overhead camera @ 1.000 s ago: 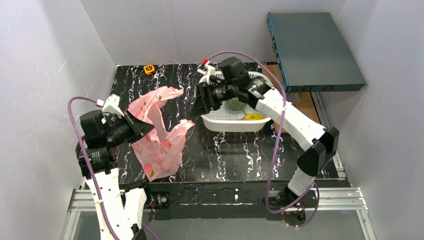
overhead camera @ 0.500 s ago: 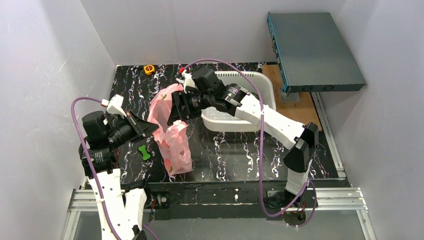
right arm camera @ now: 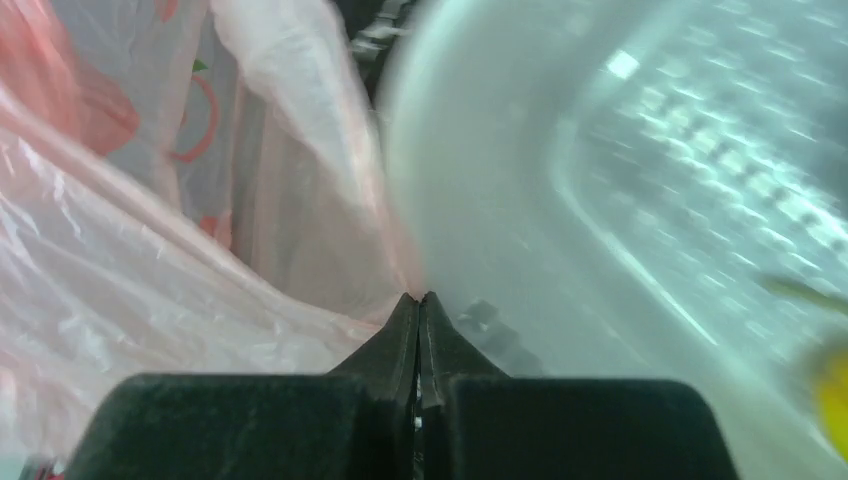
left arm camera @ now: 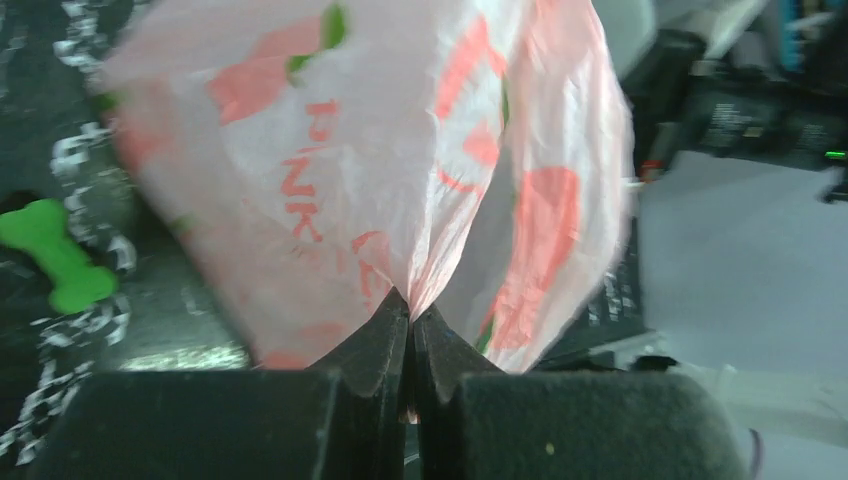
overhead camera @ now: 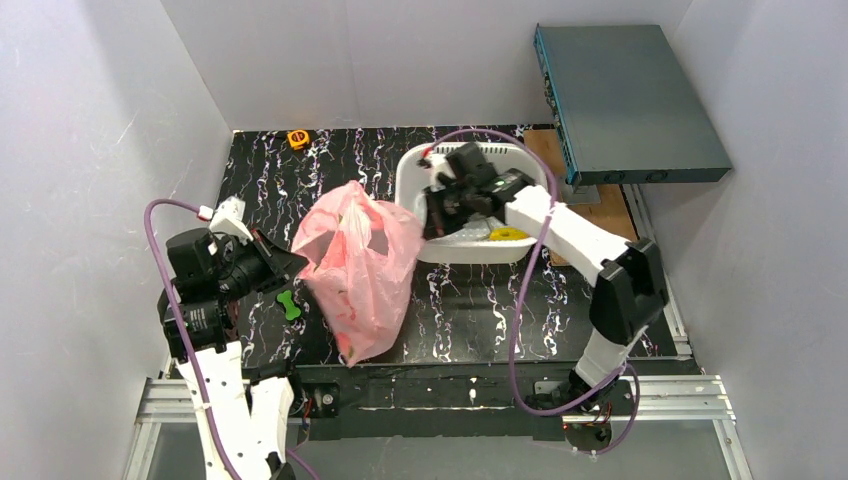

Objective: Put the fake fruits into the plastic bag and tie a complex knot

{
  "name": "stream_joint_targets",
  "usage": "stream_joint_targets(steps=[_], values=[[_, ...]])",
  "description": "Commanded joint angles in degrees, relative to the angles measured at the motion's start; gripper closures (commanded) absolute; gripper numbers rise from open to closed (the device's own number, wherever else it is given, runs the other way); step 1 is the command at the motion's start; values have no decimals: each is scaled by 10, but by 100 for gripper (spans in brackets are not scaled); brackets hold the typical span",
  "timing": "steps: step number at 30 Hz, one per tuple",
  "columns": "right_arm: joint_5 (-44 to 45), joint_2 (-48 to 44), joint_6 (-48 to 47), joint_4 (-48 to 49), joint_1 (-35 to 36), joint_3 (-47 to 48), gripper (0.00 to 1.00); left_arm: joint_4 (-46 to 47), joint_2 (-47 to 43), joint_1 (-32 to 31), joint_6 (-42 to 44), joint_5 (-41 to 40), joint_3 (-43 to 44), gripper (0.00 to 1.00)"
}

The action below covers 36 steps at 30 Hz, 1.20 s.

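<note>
Clamping a fold of the plastic bag [left arm camera: 330, 180] between closed jaws, the left gripper [left arm camera: 410, 320] sits toward the near-left corner of the desk [overhead camera: 470, 310]. The bag stands bulged between the two arms, left of centre; its contents cannot be made out. A green bone toy [overhead camera: 289, 303] lies on the desk just beside the bag's left side. Farther back, the right gripper [right arm camera: 421, 310] is closed tight, its tips where bag film meets the white basket [overhead camera: 470, 256]; whether film is pinched cannot be told. A yellow fruit [overhead camera: 508, 235] lies in the basket.
</note>
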Motion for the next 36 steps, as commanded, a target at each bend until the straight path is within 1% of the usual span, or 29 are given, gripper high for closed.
stream_joint_targets(steps=[1, 3, 5, 6, 8, 11, 13, 14, 16, 18, 19, 20, 22, 23, 25, 28, 29, 32, 36], values=[[-4, -123, -87, 35, -66, -61, 99, -54, 12, 3, 75, -158, 16, 100], [4, -154, -121, 31, -75, -88, 99, -71, 33, 4, 101, -245, 25, 100], [14, -181, -149, 35, -88, -121, 99, -80, 51, 4, 126, -300, 31, 100], [18, -192, -152, 40, -100, -136, 99, -80, 52, 4, 136, -308, 29, 100], [19, -207, -189, 31, -127, -153, 99, -76, 52, 4, 156, -317, 19, 100], [29, -223, -225, 33, -178, -175, 99, -78, 67, 8, 182, -355, 6, 100], [20, -229, -236, 36, -203, -181, 99, -72, 74, 15, 191, -349, -5, 100], [16, -232, -239, 35, -204, -181, 99, -70, 77, 16, 191, -340, -9, 100], [-12, -240, -241, 33, -199, -181, 99, -66, 87, 16, 194, -291, -17, 100], [-36, -244, -253, 26, -173, -177, 99, -59, 96, 15, 199, -242, -18, 100], [-56, -247, -260, 20, -164, -172, 99, -56, 100, 16, 208, -193, -15, 100], [-85, -250, -267, 11, -153, -167, 99, -62, 107, 16, 235, -128, -6, 100], [-115, -251, -289, -8, -128, -146, 97, -64, 113, 15, 236, -14, 9, 100], [-118, -250, -297, -21, -115, -133, 88, -64, 116, 14, 238, 22, 17, 100], [-112, -249, -307, -22, -99, -112, 70, -69, 124, 11, 260, 46, 29, 100], [-93, -246, -326, -11, -93, -87, 50, -107, 152, 11, 329, 64, 45, 100], [-88, -243, -344, -11, -92, -78, 48, -119, 164, 11, 347, 67, 49, 100], [-65, -222, -373, -12, -93, -42, 46, -133, 191, 12, 375, 85, 53, 100], [-48, -185, -415, -28, -97, 11, 45, -103, 206, 11, 361, 73, 43, 100]])
